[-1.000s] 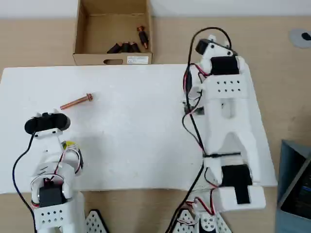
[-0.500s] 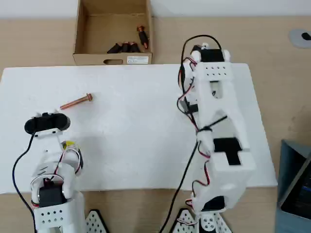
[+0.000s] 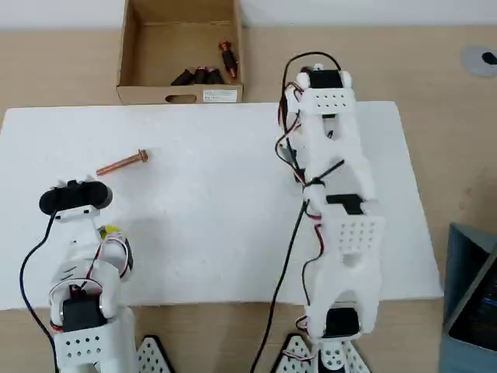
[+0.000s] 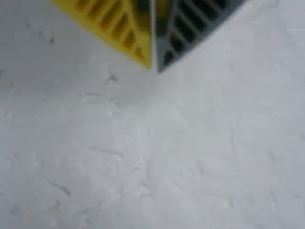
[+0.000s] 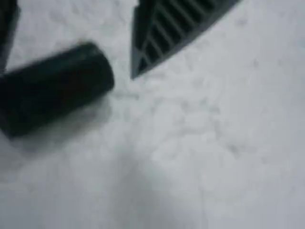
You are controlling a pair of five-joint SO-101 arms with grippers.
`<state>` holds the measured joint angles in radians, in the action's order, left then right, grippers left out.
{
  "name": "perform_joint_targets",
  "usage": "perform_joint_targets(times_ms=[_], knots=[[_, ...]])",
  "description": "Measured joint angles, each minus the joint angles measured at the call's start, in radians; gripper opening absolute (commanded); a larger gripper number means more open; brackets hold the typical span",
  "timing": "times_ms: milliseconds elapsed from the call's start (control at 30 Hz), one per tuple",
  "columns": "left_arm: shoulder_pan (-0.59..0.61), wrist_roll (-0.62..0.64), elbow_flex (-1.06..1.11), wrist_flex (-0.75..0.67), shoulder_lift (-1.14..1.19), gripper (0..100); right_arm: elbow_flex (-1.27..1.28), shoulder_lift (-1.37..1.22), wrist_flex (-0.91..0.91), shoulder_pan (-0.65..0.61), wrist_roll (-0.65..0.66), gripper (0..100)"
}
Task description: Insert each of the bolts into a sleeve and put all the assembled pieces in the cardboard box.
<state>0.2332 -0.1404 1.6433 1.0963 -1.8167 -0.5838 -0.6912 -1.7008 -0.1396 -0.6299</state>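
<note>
Cardboard box (image 3: 147, 95) (white label (image 3: 220, 95), print unreadable)

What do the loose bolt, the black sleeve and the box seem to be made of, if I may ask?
Bolt: probably copper-coloured metal, reddish sheen. Sleeve: likely matte black plastic or rubber, no glint. Box: brown cardboard, matte, with a cut handle slot.

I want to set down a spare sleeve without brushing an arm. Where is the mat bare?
The mat is barest in its middle, between the bolt, the left arm and the right arm. A bare strip runs along the box front. The right side is crowded: the right arm hangs over it, with a sleeve near its tip.
</note>
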Motion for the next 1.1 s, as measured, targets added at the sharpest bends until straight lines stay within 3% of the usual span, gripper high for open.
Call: perform_joint_targets(times_ms=[800, 1100], knots=[[0.0, 0.0, 0.0, 0.0, 0.0, 0, -0.147, -0.071, -0.063, -0.002, -0.002, 19.6], [0.0, 0.0, 0.0, 0.0, 0.0, 0, -0.054, 0.055, -0.063, -0.021, -0.002, 19.6]])
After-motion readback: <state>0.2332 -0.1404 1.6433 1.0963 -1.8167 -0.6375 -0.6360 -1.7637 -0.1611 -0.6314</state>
